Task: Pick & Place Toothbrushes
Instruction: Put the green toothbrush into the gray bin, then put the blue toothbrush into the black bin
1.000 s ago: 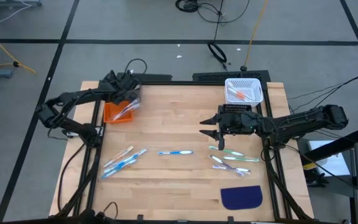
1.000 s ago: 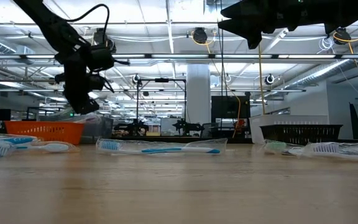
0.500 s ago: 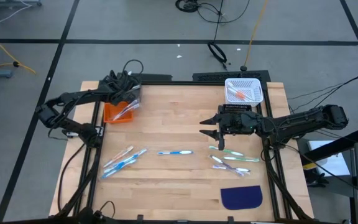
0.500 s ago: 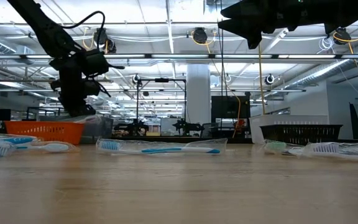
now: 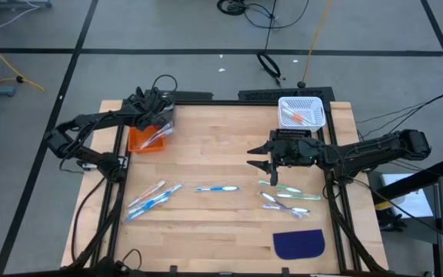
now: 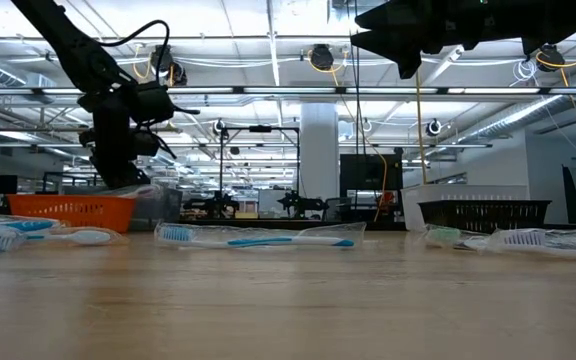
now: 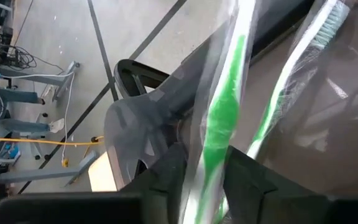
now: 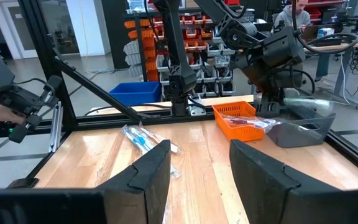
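Note:
My left gripper [image 5: 158, 114] hangs over a grey bin [image 8: 303, 123] that stands next to the orange bin [image 5: 144, 139]. It is opening on a clear-wrapped toothbrush with a green handle [image 7: 225, 102]. A second wrapped toothbrush [image 7: 284, 81] runs beside it. My right gripper [image 5: 254, 158] is open and hovers above the middle of the table, touching nothing. Loose toothbrushes lie flat on the wood: a left group [image 5: 148, 198], a single blue one [image 5: 216, 188] and a right group [image 5: 284, 194]. An orange toothbrush [image 5: 297, 117] lies in the white basket [image 5: 319, 106]. My left gripper is letting go of the green-handled toothbrush, in its clear wrapper, between the two fingers at the handle [image 7: 199, 186]. The toothbrush runs lengthwise out past the fingertips, lifted clear of the table. Whether the second wrapped toothbrush [image 7: 253, 140] is also in the hold, I cannot tell.
A dark blue half-round mat [image 5: 298, 244] lies near the table's near right corner. Black frame rails run along the table's left and right sides. Bare wood shows between the toothbrush groups and toward the far middle.
My left gripper has shifted a little toward the table's left and tipped more upright over the grey bin, then kept still. The toothbrush has moved with it.

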### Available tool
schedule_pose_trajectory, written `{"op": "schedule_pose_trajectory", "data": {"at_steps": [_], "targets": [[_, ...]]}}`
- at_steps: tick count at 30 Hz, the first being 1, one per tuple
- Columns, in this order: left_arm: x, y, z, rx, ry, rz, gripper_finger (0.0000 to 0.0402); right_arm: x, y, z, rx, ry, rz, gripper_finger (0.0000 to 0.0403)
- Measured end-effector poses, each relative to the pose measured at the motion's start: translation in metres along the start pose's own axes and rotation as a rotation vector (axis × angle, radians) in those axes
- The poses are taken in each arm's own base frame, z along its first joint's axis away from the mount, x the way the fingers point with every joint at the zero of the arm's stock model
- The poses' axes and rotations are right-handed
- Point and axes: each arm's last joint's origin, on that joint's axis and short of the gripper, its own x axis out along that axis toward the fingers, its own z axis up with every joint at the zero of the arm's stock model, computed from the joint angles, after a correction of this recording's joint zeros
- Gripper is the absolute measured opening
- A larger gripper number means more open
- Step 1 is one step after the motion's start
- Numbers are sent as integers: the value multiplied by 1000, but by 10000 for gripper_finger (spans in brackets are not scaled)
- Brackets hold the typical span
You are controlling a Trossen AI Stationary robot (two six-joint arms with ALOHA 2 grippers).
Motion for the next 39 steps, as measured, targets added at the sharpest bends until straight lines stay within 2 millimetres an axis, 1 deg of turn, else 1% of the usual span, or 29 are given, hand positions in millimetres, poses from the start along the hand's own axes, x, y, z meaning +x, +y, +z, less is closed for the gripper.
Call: {"op": "schedule_pose_trajectory", "data": {"at_steps": [5,9,13,16,19,24,25,27,31,33,36,39], "targets": [[0,0,0,3,0,1,154,0,0,0,0,0,0,155],[0,0,0,0,-1,2,175,0,0,-1,-1,6,-1,155],[-1,-1,1,4,-6,-1,181,0,0,-2,-1,18,-2,155],[-6,-1,1,11,-23,-6,181,0,0,-2,-1,19,-2,155],[-15,4,2,4,-60,-7,182,0,0,-2,-5,19,-3,155],[-35,18,1,-50,-129,-22,182,0,0,-2,-5,19,-6,155],[-39,21,-1,-65,-144,-61,182,0,0,-2,-5,19,-6,155],[-48,22,-4,-88,-174,-211,182,0,0,-2,-5,19,-6,155],[-66,18,-6,-121,-261,-638,182,0,0,-2,-15,18,-6,155],[-75,12,-6,-123,-281,-807,182,0,0,-2,-19,19,-6,155],[-90,-4,-8,-60,-283,-958,182,0,0,-2,-20,19,-6,155],[-104,-25,-11,54,-278,-1026,182,0,0,-2,-20,18,-6,155]]}}
